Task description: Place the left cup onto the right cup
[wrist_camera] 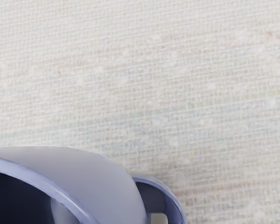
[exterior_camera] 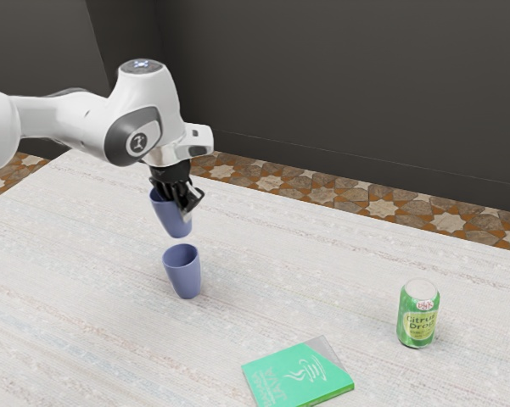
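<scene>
Two blue cups were counted: the lifted cup [exterior_camera: 171, 219], tilted, was gripped at its rim by the fingers [exterior_camera: 189, 200], just above the standing cup [exterior_camera: 182, 271]. Toward the exterior view's right, one book [exterior_camera: 297, 377] and one can [exterior_camera: 418, 314] were seen.

The upper cup [exterior_camera: 171, 219] and lower cup [exterior_camera: 182, 271] are looking smooth, matt, plastic. The table [exterior_camera: 339, 254] is showing a rough cloth-like weave.
</scene>
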Robot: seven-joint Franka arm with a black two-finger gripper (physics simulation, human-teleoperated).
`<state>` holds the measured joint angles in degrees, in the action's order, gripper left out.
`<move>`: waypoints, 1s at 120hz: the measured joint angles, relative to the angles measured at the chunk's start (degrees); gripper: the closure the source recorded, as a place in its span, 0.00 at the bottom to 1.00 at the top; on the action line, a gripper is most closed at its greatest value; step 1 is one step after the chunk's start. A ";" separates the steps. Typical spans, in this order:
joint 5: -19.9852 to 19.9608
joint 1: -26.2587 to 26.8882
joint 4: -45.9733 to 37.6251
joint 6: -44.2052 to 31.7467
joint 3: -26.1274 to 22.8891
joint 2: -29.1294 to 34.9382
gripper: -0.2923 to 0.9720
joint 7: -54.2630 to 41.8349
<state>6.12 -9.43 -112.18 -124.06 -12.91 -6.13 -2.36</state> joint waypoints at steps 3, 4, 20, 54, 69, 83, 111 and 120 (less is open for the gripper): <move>0.00 0.10 -0.24 0.42 -0.26 0.30 0.85 0.60; 0.00 0.12 -0.33 0.54 -0.35 0.39 0.85 0.80; -0.20 0.25 -2.15 1.85 -0.92 1.27 0.85 3.69; -0.53 -0.14 -3.70 2.43 -0.90 1.53 0.85 8.18; -0.46 -0.07 -3.46 2.24 -0.90 0.98 0.85 9.59; -0.21 -0.11 -3.06 1.91 -0.96 0.19 0.85 10.67; 0.18 -0.09 -2.94 0.68 -0.91 -1.36 0.85 12.31; 0.30 -0.09 -2.40 0.29 -0.90 -2.02 0.85 12.73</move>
<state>6.42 -9.52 -114.58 -123.78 -13.81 -8.15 10.37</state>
